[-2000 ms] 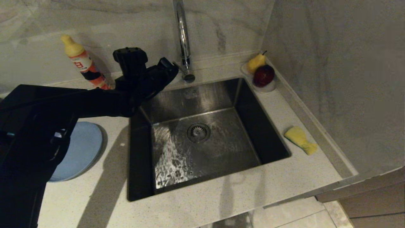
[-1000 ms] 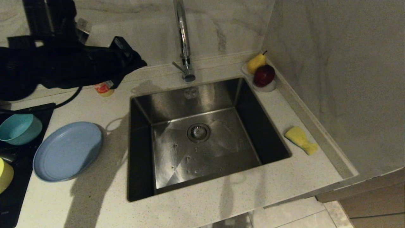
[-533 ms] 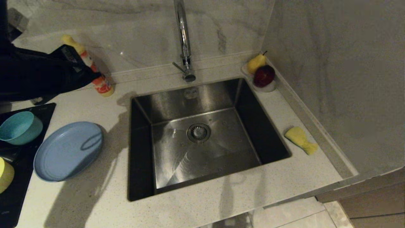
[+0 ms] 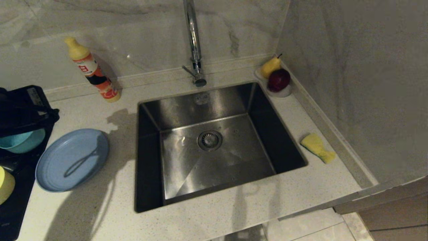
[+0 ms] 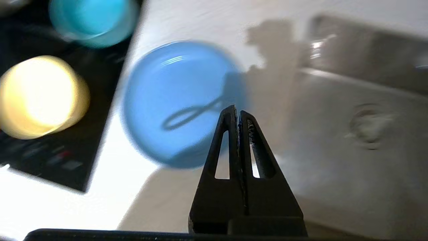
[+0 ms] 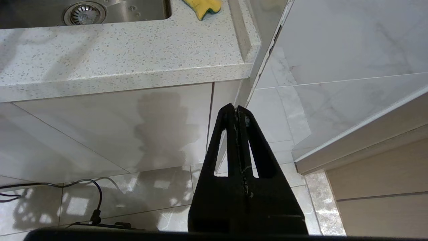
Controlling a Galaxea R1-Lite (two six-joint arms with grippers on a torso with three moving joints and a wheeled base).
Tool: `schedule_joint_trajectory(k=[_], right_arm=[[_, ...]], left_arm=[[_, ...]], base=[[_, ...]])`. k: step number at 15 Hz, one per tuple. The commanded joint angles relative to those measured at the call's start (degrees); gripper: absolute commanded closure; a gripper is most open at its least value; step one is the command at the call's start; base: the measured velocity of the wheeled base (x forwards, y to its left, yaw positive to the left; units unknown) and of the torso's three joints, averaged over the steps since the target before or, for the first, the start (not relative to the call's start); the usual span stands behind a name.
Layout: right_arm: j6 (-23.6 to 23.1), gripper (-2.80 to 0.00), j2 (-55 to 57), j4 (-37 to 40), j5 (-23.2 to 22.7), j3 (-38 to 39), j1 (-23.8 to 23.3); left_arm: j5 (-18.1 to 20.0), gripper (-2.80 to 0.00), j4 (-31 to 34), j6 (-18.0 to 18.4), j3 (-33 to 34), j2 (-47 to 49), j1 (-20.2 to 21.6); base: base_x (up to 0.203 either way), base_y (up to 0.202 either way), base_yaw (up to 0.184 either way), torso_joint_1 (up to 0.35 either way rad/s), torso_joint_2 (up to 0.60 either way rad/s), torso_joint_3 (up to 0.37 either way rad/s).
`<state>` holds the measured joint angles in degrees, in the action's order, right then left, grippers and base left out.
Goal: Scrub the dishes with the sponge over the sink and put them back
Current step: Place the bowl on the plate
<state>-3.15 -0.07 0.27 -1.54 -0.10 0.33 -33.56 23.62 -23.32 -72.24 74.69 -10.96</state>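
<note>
Left gripper [image 5: 238, 113] jaws clenched, empty, hovering above periwinkle plate [image 4: 72, 160] on table; plate just ahead-below the tips, nearest to left arm. Right gripper [image 6: 236, 108] clenched, parked below table edge; sponge [image 4: 317, 147] beyond it.

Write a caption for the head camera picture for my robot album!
Sponge waits right of the sink; blue plate sits left, beside the left gripper, shut.

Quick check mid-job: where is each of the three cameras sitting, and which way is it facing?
Head: high, looking down on sink, blue plate and sponge; left arm at the left edge.
Left wrist: above plate, yellow bowl and teal bowl; shut left gripper.
Right wrist: low before the cabinet; shut right gripper.
Shared: sponge, head and right wrist.
</note>
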Motion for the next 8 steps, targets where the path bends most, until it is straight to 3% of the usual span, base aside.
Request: schedule_joint_trajectory(k=[1,8], right_arm=[[0.0,0.00,0.0,0.0,0.0,0.0,0.0],[-0.1,0.00,-0.1,0.0,0.0,0.0,0.0]], left_arm=[[0.1,0.00,2.7,-0.2,0.0,0.7,4.7],[8.5,0.00,3.3,-0.6,-1.5,8.3,24.4]], base=[[0.000,0.000,0.000,0.000,0.00,0.000],[0.000,0.000,0.000,0.000,0.00,0.000]])
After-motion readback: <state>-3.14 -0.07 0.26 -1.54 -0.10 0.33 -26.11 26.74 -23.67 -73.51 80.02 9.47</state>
